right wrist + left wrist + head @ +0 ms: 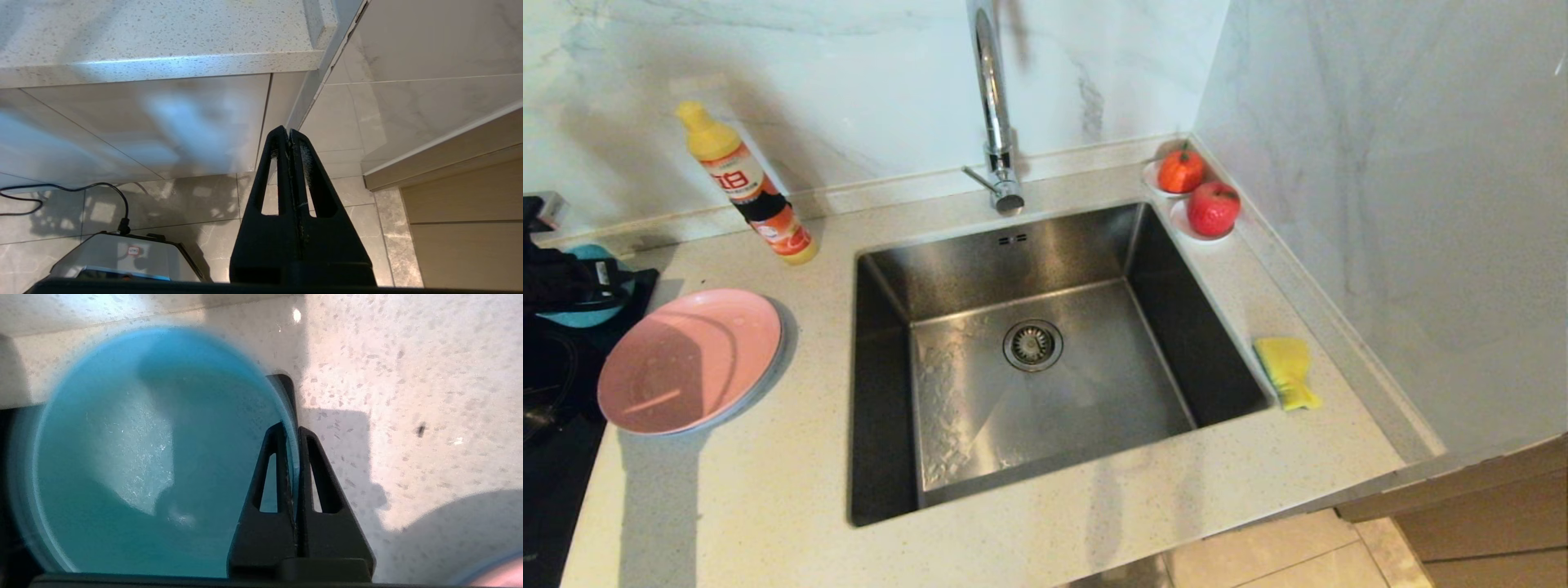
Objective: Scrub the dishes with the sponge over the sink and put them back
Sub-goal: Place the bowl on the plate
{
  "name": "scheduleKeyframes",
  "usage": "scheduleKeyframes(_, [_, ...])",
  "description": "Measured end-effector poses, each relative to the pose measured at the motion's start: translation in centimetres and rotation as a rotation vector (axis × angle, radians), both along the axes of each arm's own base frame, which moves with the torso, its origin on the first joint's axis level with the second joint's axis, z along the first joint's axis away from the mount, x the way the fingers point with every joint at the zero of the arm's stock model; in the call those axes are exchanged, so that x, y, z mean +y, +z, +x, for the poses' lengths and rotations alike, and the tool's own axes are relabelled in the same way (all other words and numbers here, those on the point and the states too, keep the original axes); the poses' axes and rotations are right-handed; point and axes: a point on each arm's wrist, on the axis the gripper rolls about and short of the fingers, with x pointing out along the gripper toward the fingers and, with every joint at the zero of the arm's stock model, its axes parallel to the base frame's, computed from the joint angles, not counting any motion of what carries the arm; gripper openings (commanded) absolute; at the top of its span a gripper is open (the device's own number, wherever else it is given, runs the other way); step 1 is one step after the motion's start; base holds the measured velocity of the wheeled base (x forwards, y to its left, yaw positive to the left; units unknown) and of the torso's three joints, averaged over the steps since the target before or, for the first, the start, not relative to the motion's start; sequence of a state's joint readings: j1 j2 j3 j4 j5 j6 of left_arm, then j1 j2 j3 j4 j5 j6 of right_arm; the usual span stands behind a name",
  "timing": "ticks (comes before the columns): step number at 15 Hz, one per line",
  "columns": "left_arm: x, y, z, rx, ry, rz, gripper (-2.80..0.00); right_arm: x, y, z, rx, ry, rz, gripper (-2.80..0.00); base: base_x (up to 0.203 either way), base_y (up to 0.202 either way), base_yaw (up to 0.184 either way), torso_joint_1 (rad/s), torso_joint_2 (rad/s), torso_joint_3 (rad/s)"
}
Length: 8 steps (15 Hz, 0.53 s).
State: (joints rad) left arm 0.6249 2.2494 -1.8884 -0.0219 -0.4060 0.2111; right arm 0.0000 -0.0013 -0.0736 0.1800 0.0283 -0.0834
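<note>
Speckled stone surface [768, 490] around the sink [1045, 351]: at its far left edge the left gripper [295, 430] is clamped on the teal bowl [155, 457], rim pinched between its fingers (the grasping step, I judge). Next comes letting go of the bowl. Right gripper [289, 134] hangs closed, empty, out past the surface's front edge.

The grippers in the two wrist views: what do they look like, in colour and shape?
Both look alike. The left gripper and the right gripper are matte black. Each of the jaws is a long tapering triangle with a narrow cut-out slot, widening to a solid black base. No markings or cables show on them. In the head view the left arm is a dark black bulk with a small white label.
</note>
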Motion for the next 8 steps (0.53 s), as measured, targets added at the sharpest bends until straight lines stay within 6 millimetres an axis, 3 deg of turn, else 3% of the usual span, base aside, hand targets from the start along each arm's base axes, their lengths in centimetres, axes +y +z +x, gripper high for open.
scheduleKeyframes(5, [0.0,0.6,-0.3,-0.008,0.048,-0.025,-2.8,0.0,0.0,0.0,0.0,0.0,0.0,-2.8,0.0,0.0,0.0,0.0,0.0,0.0])
scheduleKeyframes(8, [-0.7,2.9,-1.3,-0.065,0.083,-0.075,-2.8,0.0,0.0,0.0,0.0,0.0,0.0,-2.8,0.0,0.0,0.0,0.0,0.0,0.0])
